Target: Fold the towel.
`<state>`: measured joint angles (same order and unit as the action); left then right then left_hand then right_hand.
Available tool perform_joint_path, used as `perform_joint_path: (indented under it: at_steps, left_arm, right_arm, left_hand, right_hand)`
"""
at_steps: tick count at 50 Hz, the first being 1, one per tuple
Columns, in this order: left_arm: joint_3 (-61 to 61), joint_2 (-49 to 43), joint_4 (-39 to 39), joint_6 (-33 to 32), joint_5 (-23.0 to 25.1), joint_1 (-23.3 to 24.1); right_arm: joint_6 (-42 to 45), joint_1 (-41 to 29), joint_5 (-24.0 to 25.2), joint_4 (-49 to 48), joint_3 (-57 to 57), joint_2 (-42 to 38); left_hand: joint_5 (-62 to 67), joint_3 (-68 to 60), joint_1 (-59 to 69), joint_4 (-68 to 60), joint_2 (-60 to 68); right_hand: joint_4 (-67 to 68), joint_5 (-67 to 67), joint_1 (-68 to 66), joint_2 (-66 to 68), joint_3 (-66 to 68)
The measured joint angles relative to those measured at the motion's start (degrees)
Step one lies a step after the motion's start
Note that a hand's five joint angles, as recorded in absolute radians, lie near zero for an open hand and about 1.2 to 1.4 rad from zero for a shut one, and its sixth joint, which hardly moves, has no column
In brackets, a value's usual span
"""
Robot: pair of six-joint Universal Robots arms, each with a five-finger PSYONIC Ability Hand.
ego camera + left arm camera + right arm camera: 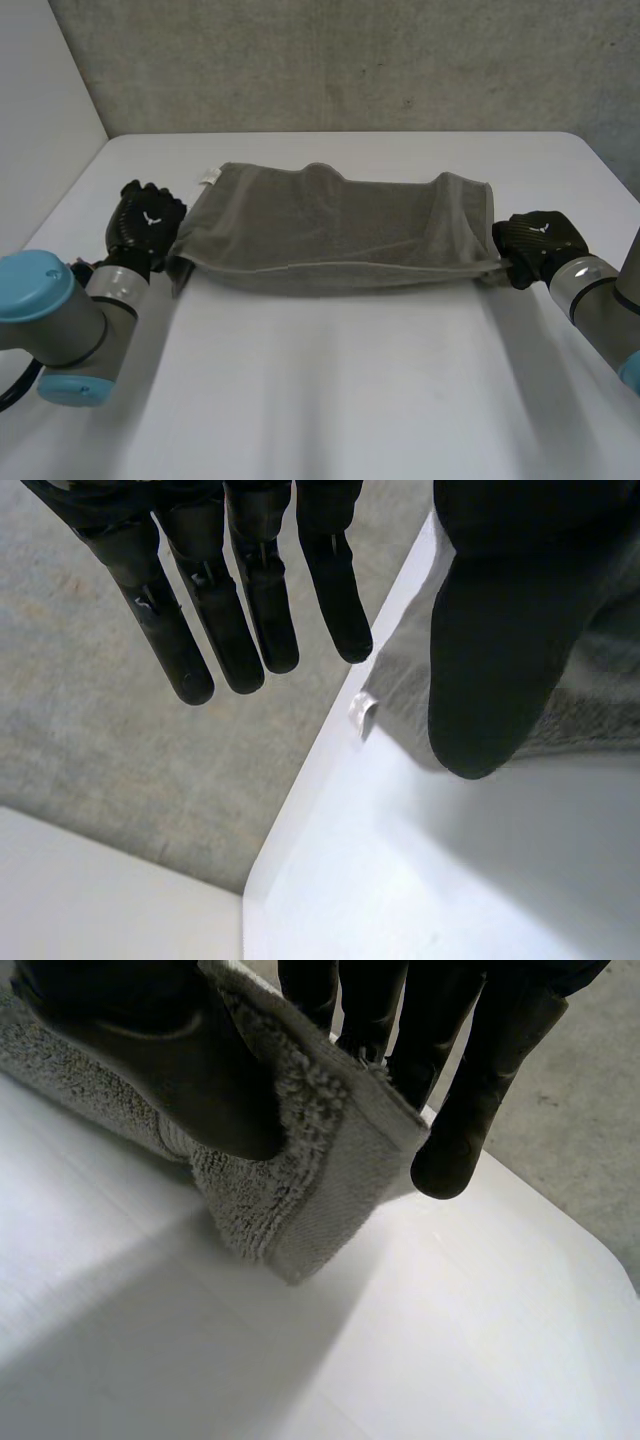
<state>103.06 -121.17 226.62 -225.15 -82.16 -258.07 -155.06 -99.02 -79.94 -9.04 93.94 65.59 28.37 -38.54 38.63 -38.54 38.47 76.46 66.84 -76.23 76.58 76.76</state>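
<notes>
Beyond the bare near part of the white bench [320,400], a grey terry towel [330,235], folded over, lies mid-bench with its long axis running left to right. The right hand [170,1070] pinches its near right corner between thumb and fingers. The left hand [255,600], at the towel's left end, is released, fingers straight and spread. A small white label [209,178] juts from the far left corner.

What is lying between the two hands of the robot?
The grey towel spans the stretch from the left hand to the right hand, as the head view shows.
</notes>
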Motion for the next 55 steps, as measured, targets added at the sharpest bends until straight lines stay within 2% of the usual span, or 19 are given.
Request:
perform_joint_path:
  at_steps: [9,14,18,24,28,32,38,45,55]
  left_arm:
    - [-0.08,-0.03,-0.28,0.26,0.14,-1.32]
    - [0.23,0.04,-0.31,0.26,0.24,-0.96]
    - [0.36,0.19,-0.39,0.28,0.34,-0.88]
    - [0.59,0.82,-2.03,0.38,0.71,-0.78]
    - [0.51,1.83,-5.99,1.17,0.96,-0.63]
    - [0.05,3.10,-11.51,2.58,1.17,-0.65]
    - [-0.49,4.41,-16.67,3.72,2.68,-1.12]
    - [-0.67,5.28,-18.24,5.24,5.76,-2.27]
    - [-2.66,4.57,-18.72,17.09,6.88,-2.88]
  right_arm:
    - [1.14,0.19,-0.12,-0.01,0.16,-0.29]
    - [1.05,-0.18,-0.13,-0.01,0.29,-0.36]
    - [1.01,-0.32,-0.13,-0.01,0.35,-0.38]
    - [1.05,-0.35,-0.13,-0.01,0.40,-0.38]
    - [1.07,-0.25,-0.12,-0.01,0.38,-0.41]
    - [1.08,-0.07,-0.13,-0.01,0.34,-0.40]
    - [1.08,0.05,-0.13,-0.01,0.32,-0.54]
    - [1.08,-0.01,-0.13,-0.01,0.29,-0.71]
    - [1.08,-0.12,-0.19,-0.05,0.35,-0.83]
  left_hand:
    - [0.21,-0.03,0.07,-0.02,0.11]
    - [10.34,-10.57,10.46,-10.38,10.65]
    - [12.33,-12.27,12.15,-12.28,12.34]
    - [5.13,-4.93,4.55,-4.93,4.97]
    - [-12.91,13.75,-13.66,13.76,-13.72]
    - [-23.83,23.89,-23.78,23.72,-23.71]
    - [-26.29,26.63,-26.56,26.62,-26.64]
    - [-26.40,26.67,-26.74,26.72,-26.76]
    - [-24.72,24.99,-25.05,25.05,-24.91]
  right_hand:
    - [0.00,0.00,0.00,-0.01,0.00]
    - [0.00,0.00,0.00,-0.01,0.00]
    - [0.00,0.00,0.00,0.00,0.00]
    - [0.00,0.00,0.00,-0.01,0.00]
    - [0.00,0.00,0.00,0.00,0.00]
    - [0.00,0.00,0.00,0.00,0.00]
    - [0.00,0.00,0.00,0.00,0.00]
    - [0.00,0.00,0.00,0.00,0.00]
    - [0.00,0.00,0.00,0.00,0.00]
